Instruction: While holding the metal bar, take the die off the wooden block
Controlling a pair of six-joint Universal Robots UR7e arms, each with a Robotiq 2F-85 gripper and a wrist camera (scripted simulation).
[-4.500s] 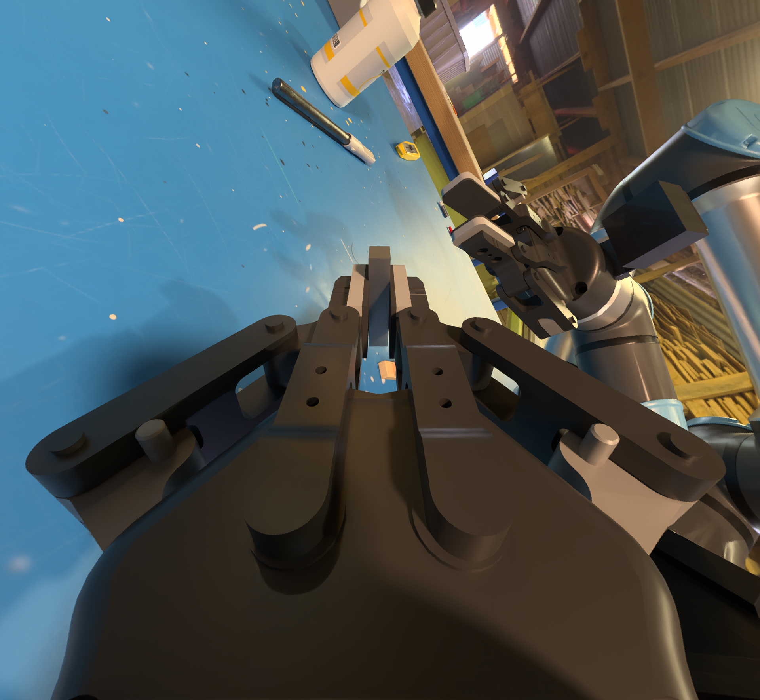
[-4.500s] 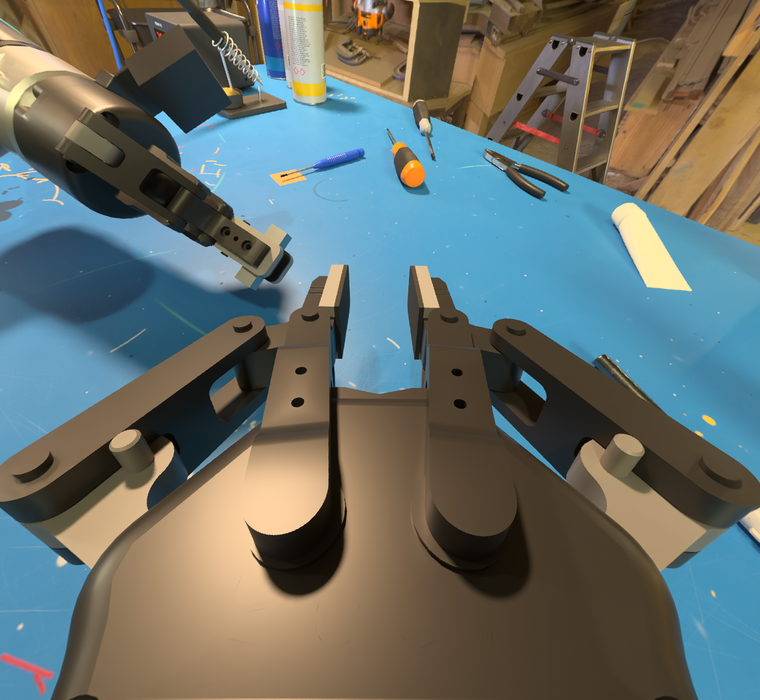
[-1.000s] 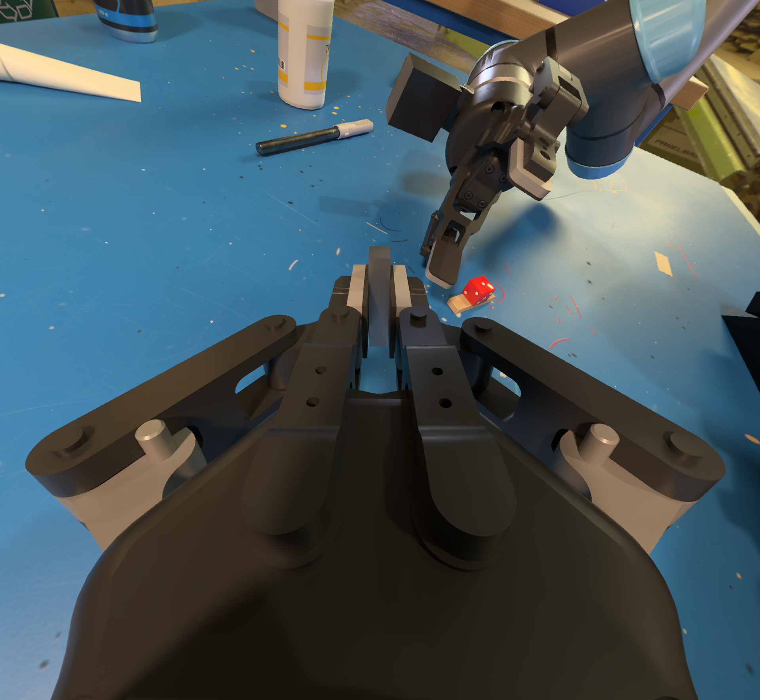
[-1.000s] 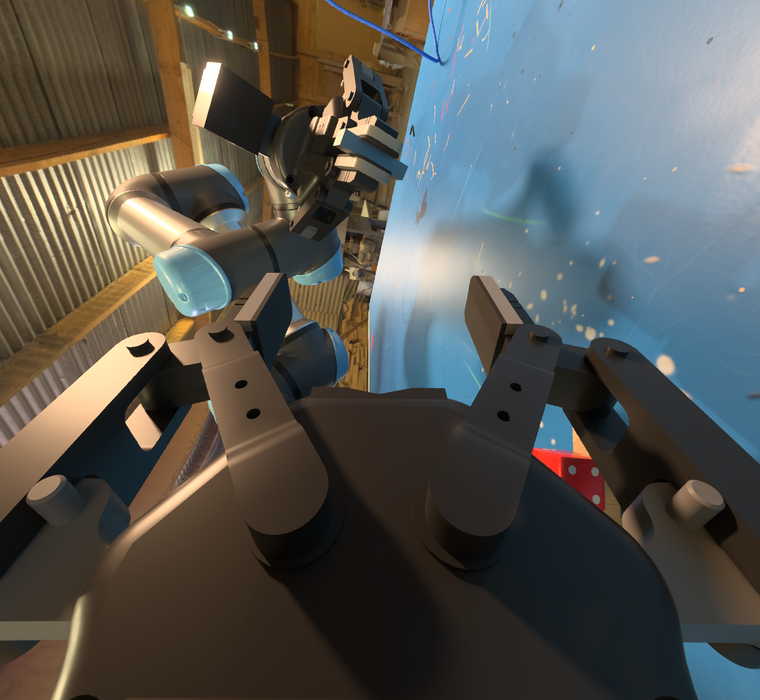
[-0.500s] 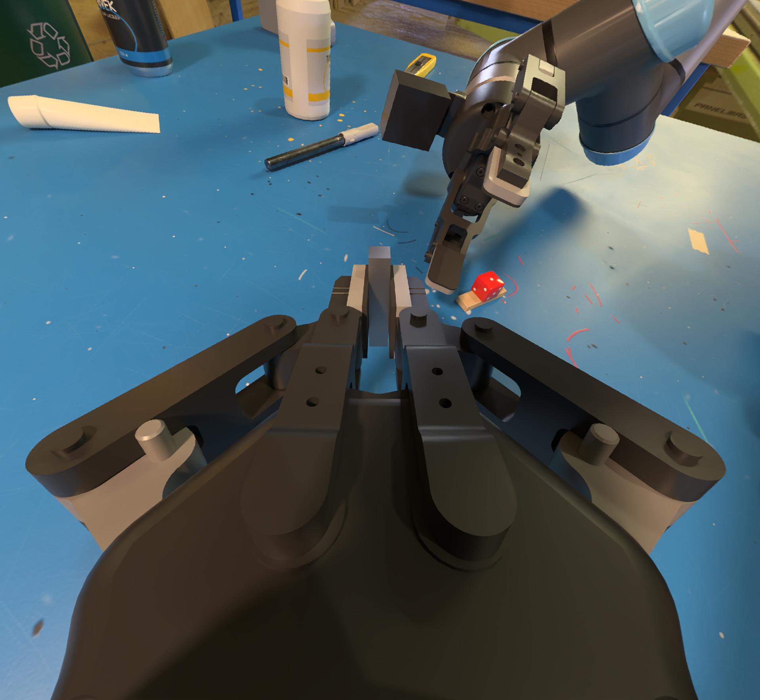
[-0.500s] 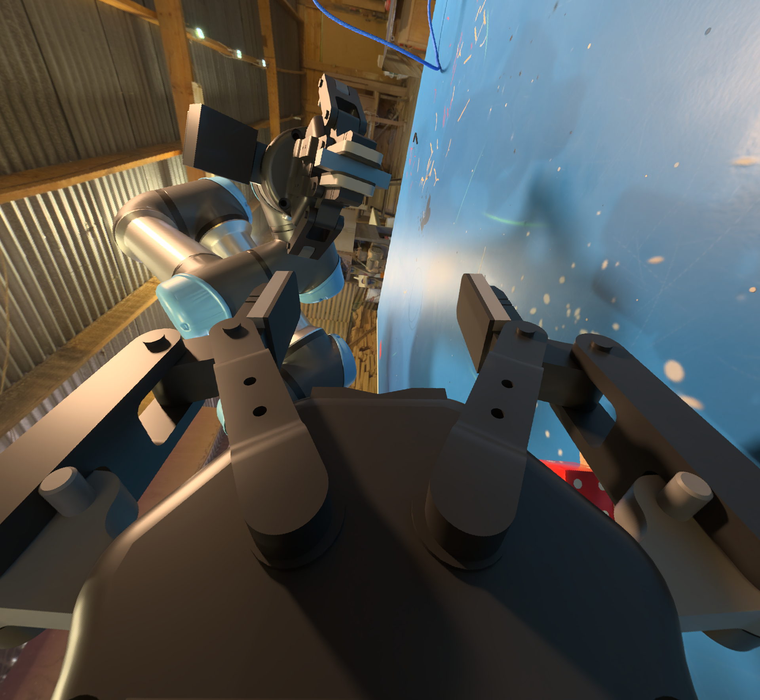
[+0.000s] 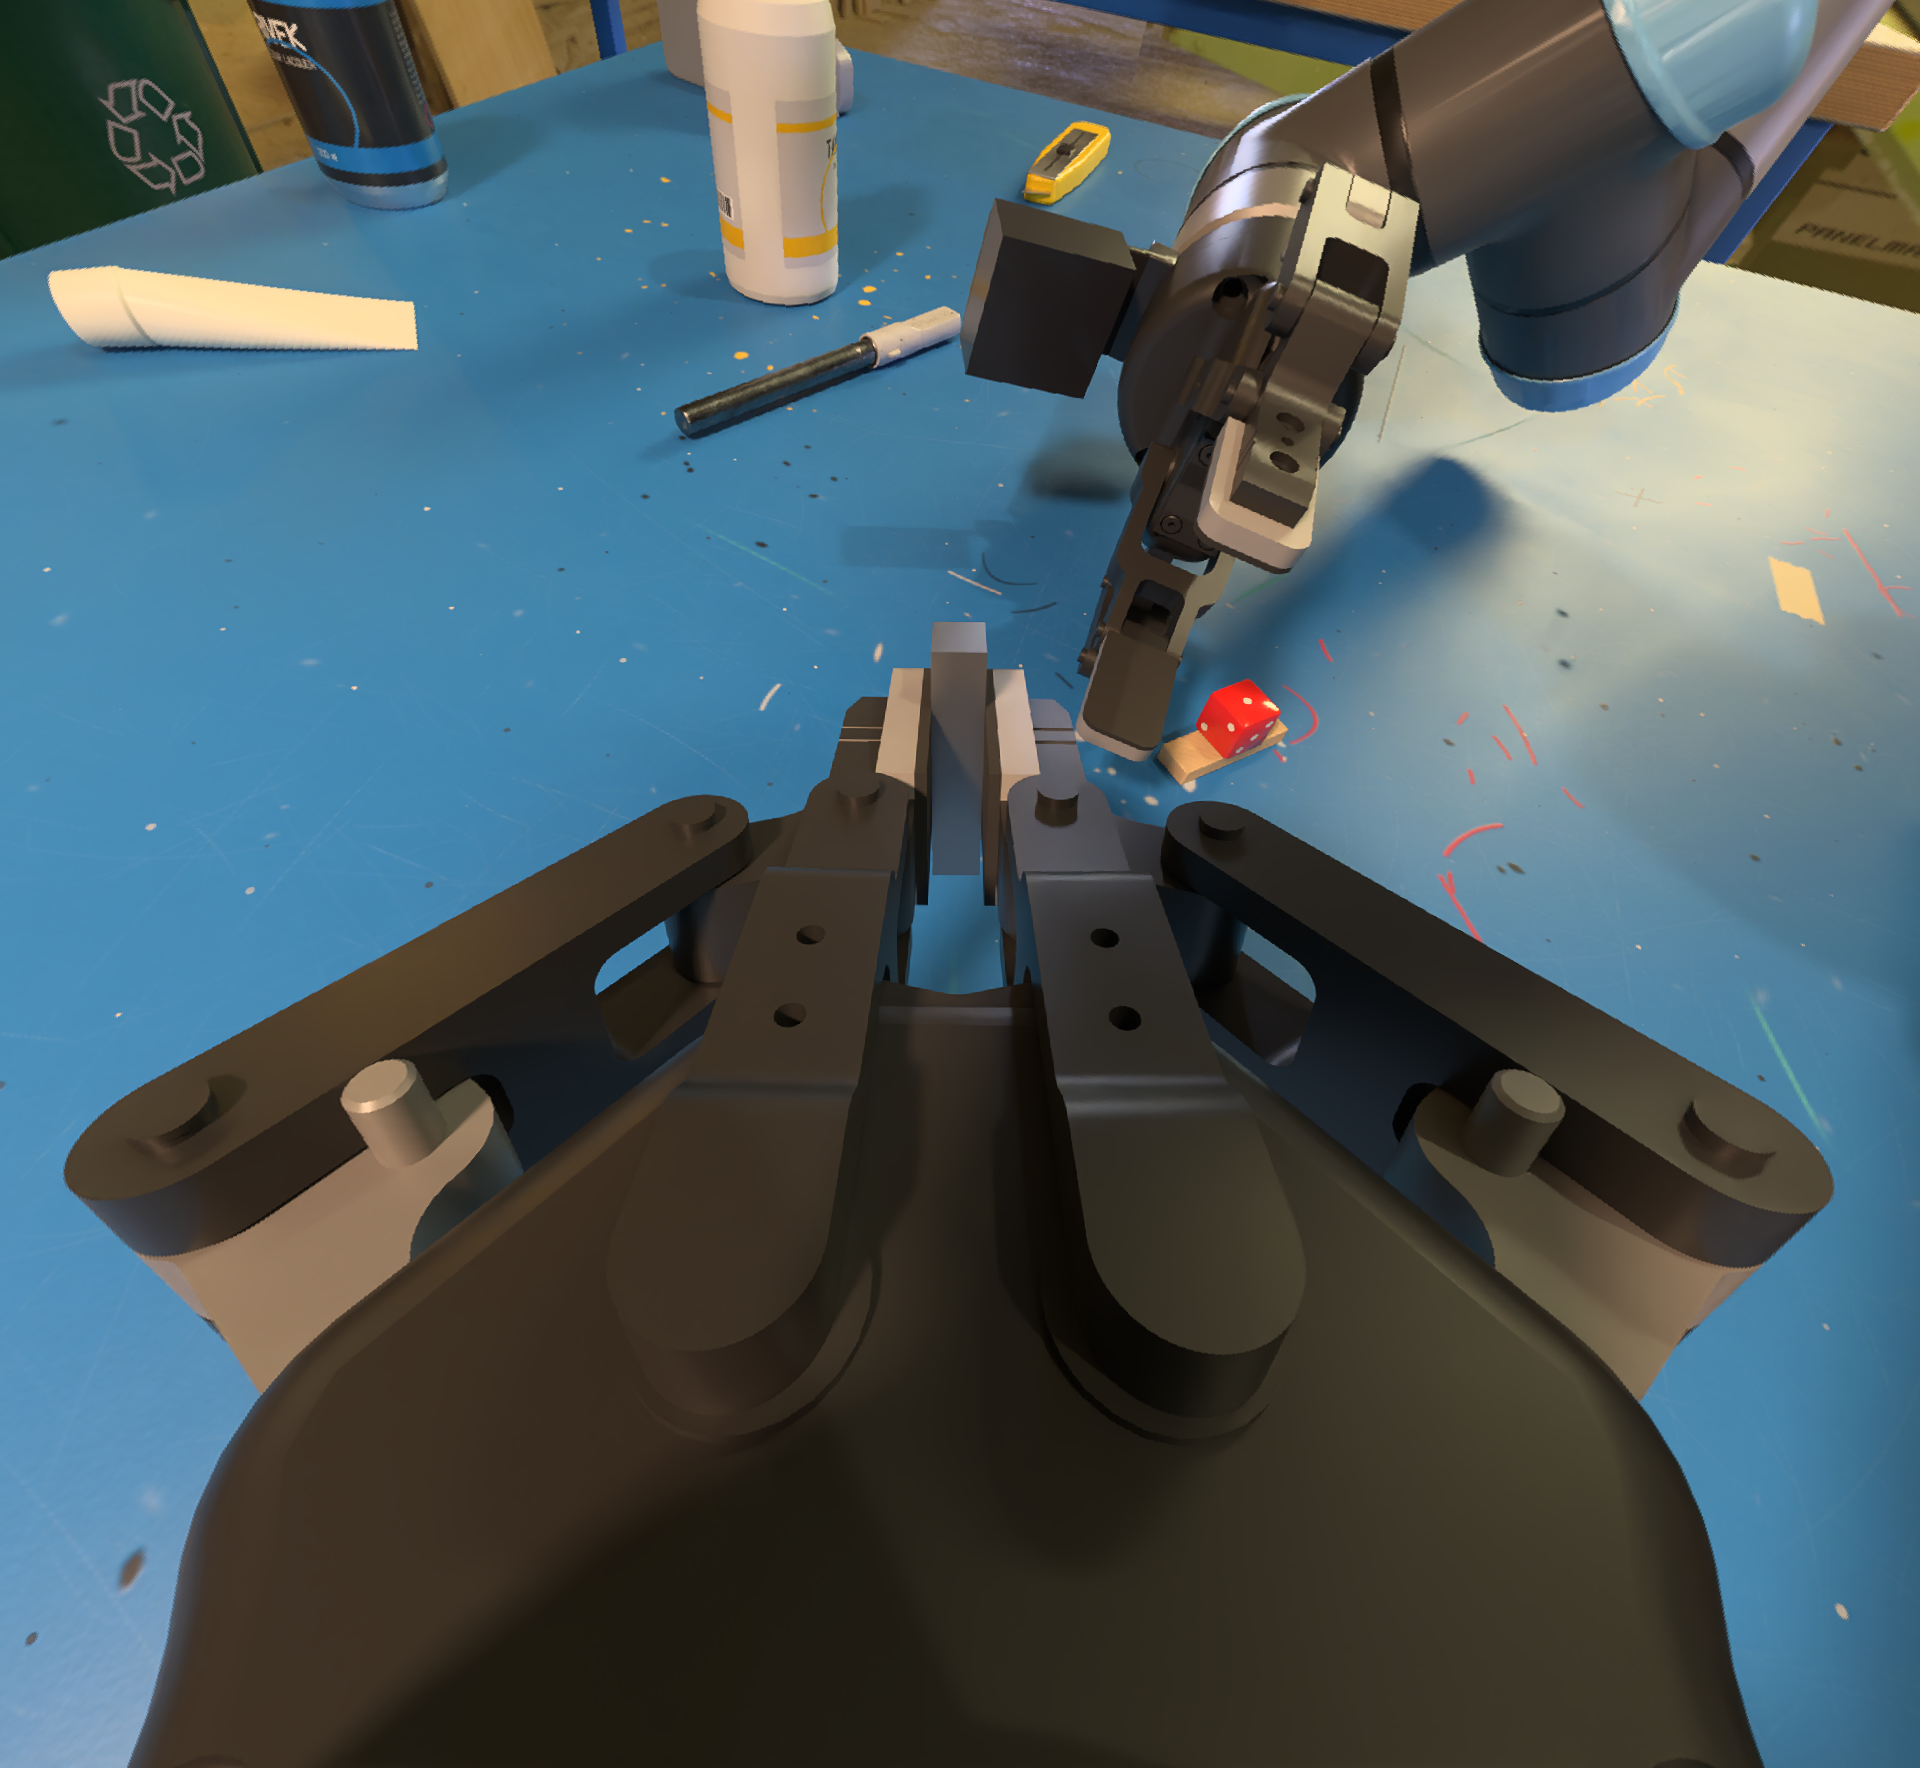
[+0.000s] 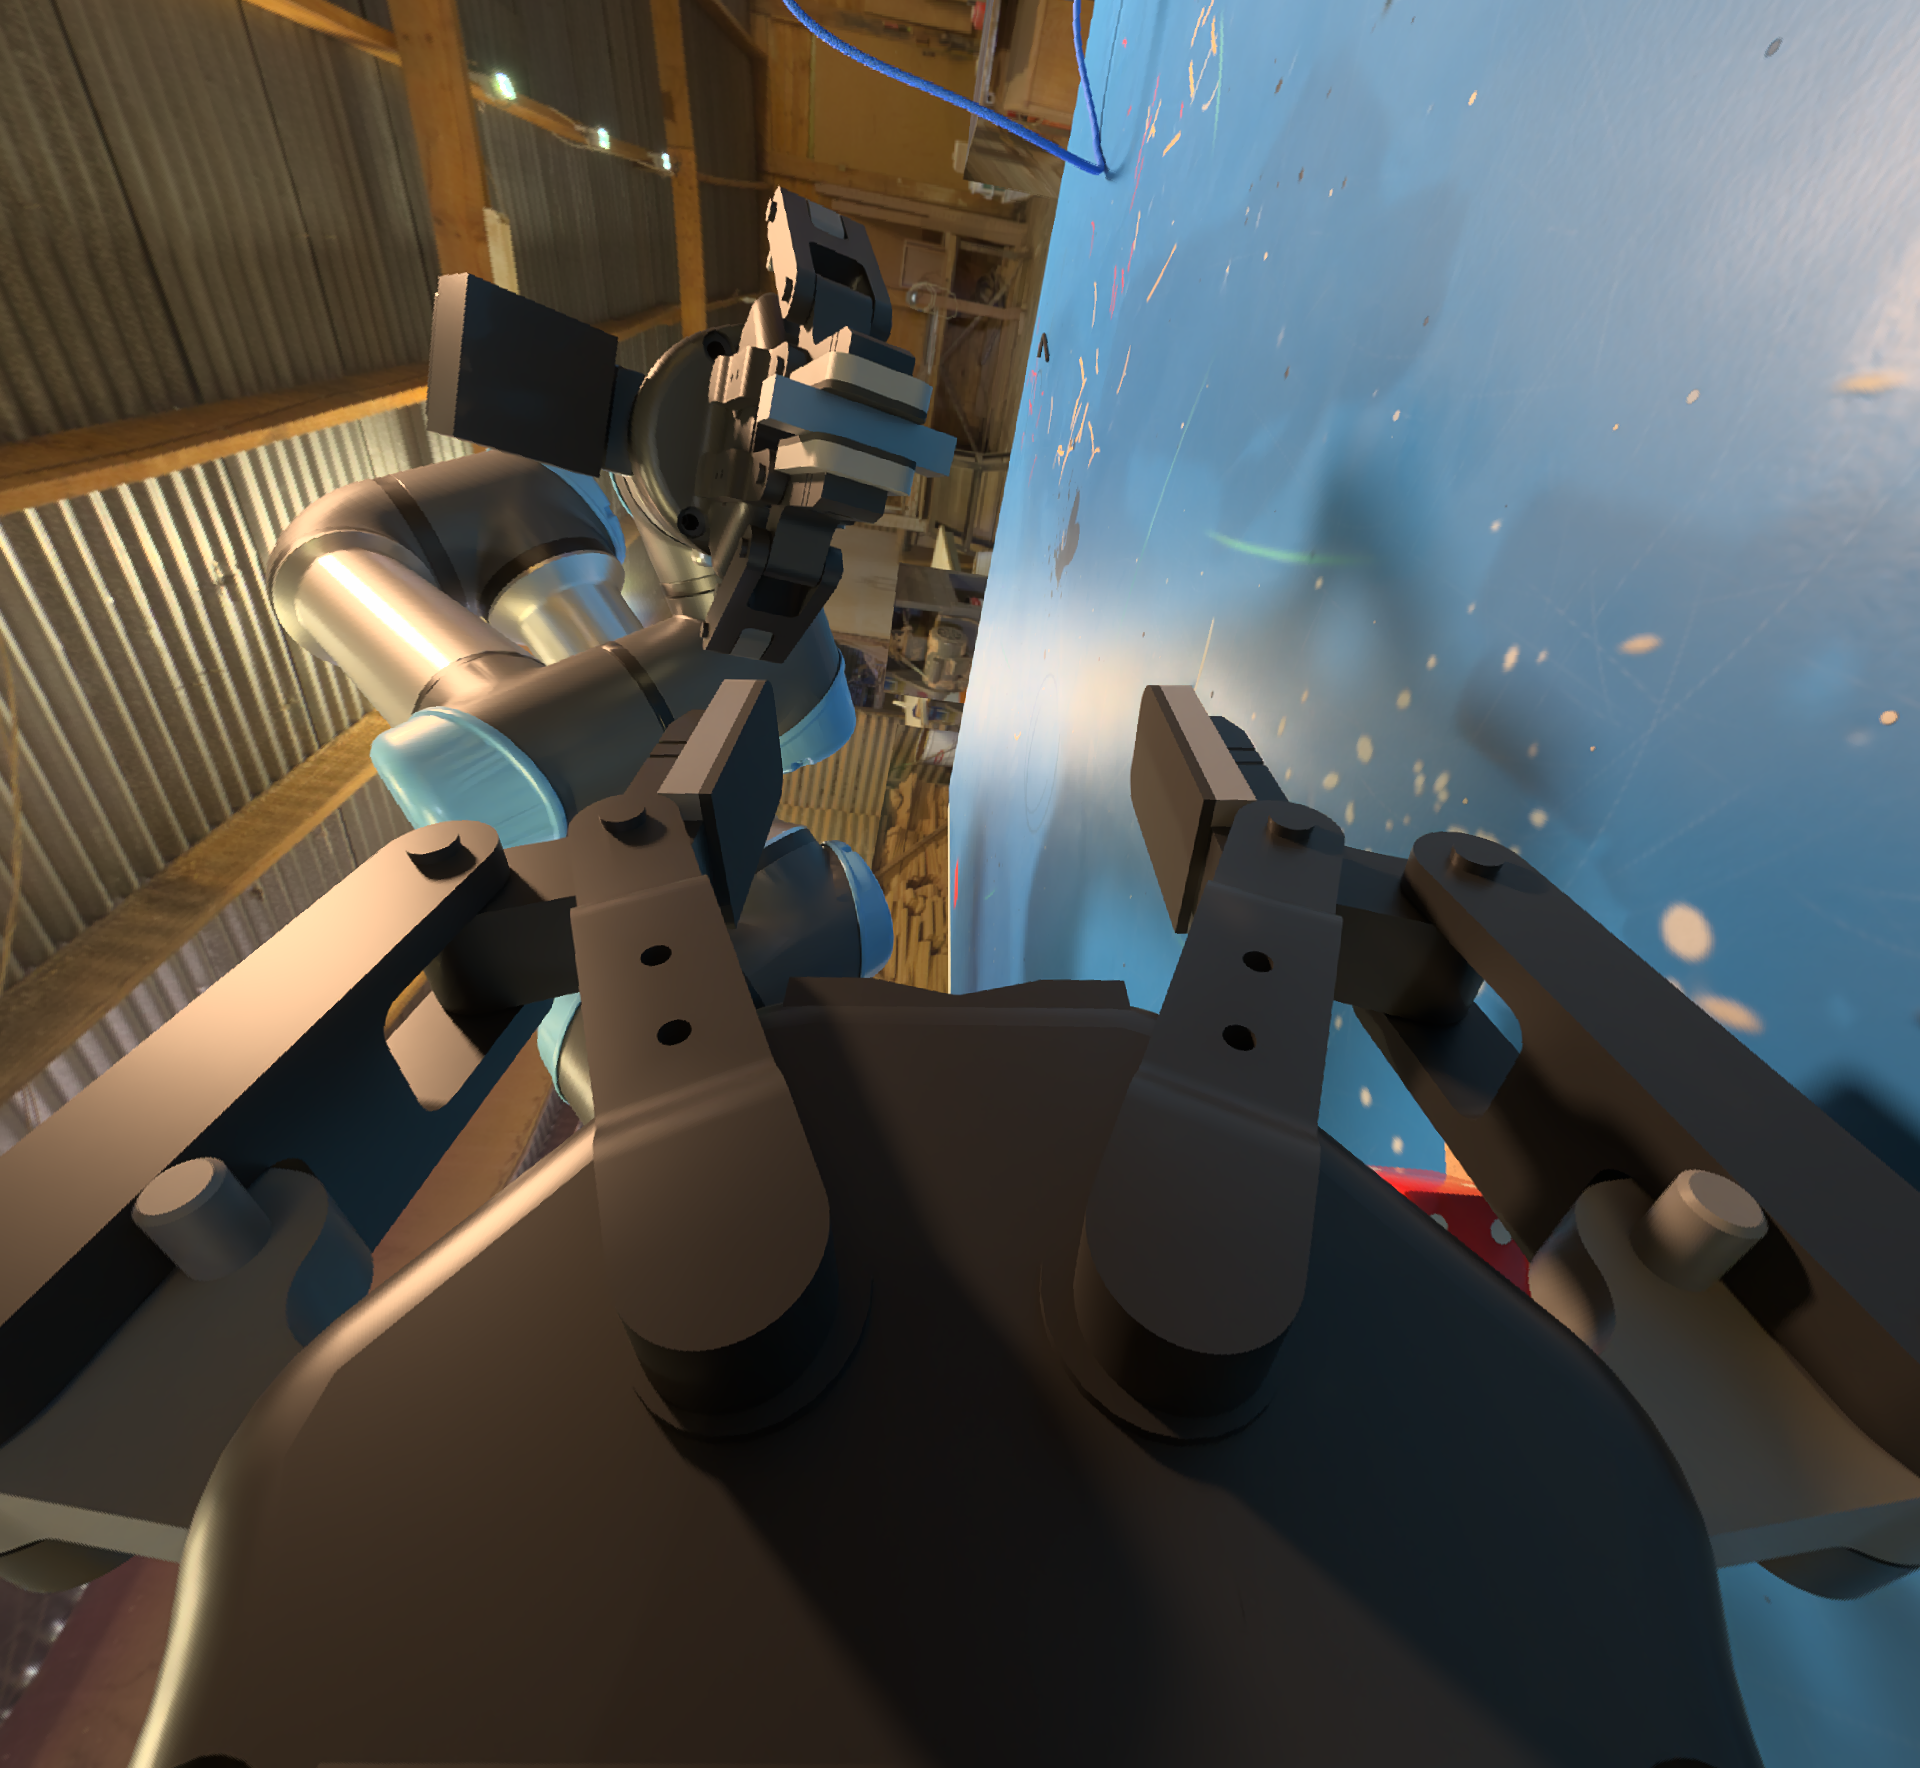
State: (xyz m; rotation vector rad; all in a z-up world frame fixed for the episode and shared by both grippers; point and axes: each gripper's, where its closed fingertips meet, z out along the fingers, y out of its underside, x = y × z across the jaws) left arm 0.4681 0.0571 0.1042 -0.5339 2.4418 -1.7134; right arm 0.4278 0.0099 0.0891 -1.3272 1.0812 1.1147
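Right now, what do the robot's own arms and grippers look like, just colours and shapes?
Both arms are dark grey metallic tubes with pale blue caps at the joints, as on the right arm and left arm. Each wrist carries a dark boxy camera block. The left gripper and right gripper are matte black linkages with round pins, grey side brackets and two flat fingers with lighter pads. No cables or sleeves show.

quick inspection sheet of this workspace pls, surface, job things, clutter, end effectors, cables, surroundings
surface: blue table, scratched, paint-flecked
job's things: red die on wooden block; metal bar in left end effector
clutter: white bottle, marker, dark can, white nozzle, yellow knife
end effectors: left shut on bar; right end effector open, beside die
cables: blue cable at table edge
surroundings: green bin, timber walls
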